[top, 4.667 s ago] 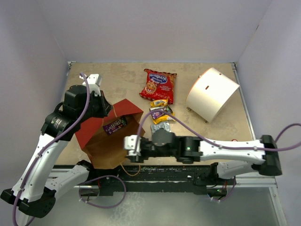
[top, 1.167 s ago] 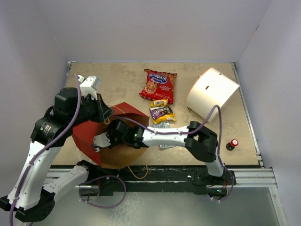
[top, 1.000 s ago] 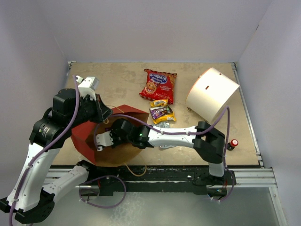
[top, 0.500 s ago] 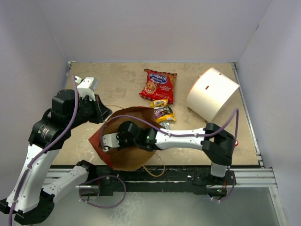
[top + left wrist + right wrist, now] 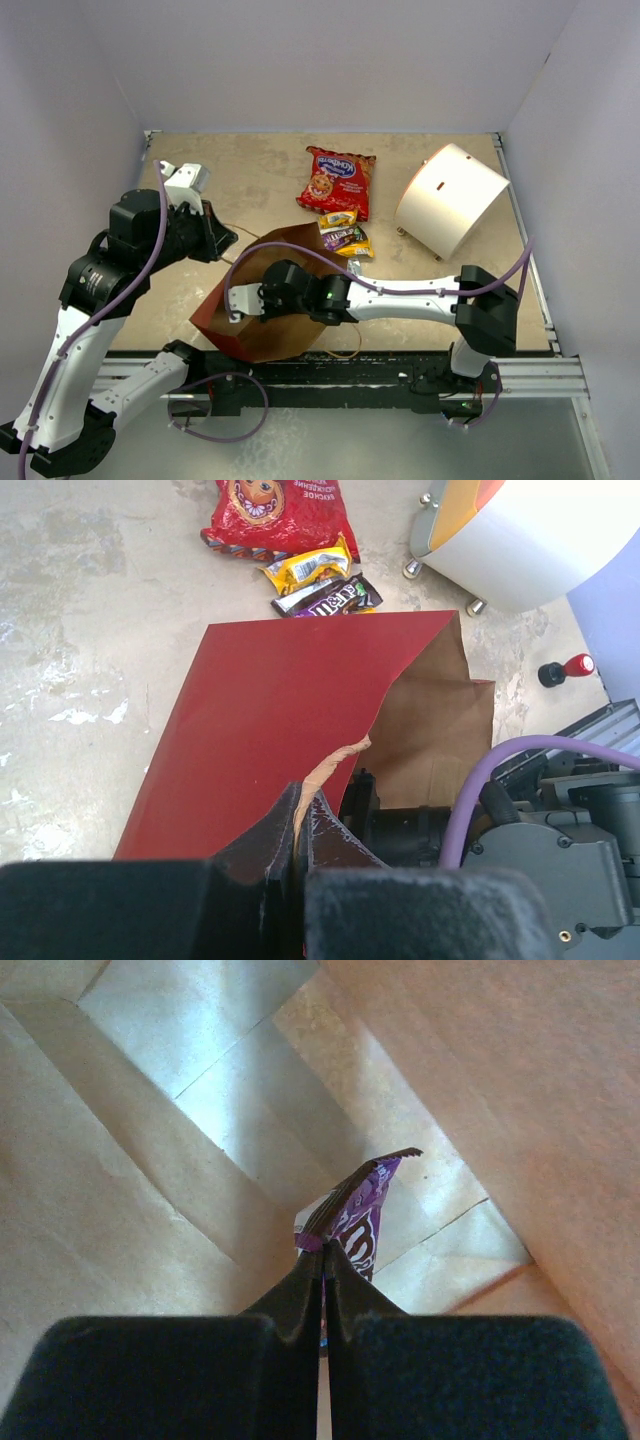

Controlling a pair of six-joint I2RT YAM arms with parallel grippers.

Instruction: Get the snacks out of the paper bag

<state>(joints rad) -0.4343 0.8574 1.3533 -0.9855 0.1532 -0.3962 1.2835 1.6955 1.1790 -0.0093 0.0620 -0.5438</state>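
Observation:
The paper bag [image 5: 262,330], red outside and brown inside, lies tilted near the table's front edge. My left gripper [image 5: 218,241] is beside its far left corner, shut on the bag's thin tan handle [image 5: 335,757]; its jaws [image 5: 303,800] press together over the strip. My right gripper [image 5: 234,302] reaches inside the bag, shut on a purple candy packet [image 5: 362,1210] above the bag's folded brown bottom [image 5: 200,1110]. Out on the table lie a red cookie bag [image 5: 337,182], a yellow packet [image 5: 338,218] and a purple-and-yellow candy packet [image 5: 346,239].
A large white cylinder [image 5: 452,198] lies on its side at the back right. A small red-capped black object [image 5: 565,668] stands near the right arm's elbow [image 5: 488,318]. Purple cables loop over both arms. The table's front rail runs just below the bag.
The bag has swung right and toward the front edge with my right gripper inside it, and its brown mouth now faces up. The right elbow slid right. The left gripper barely moved.

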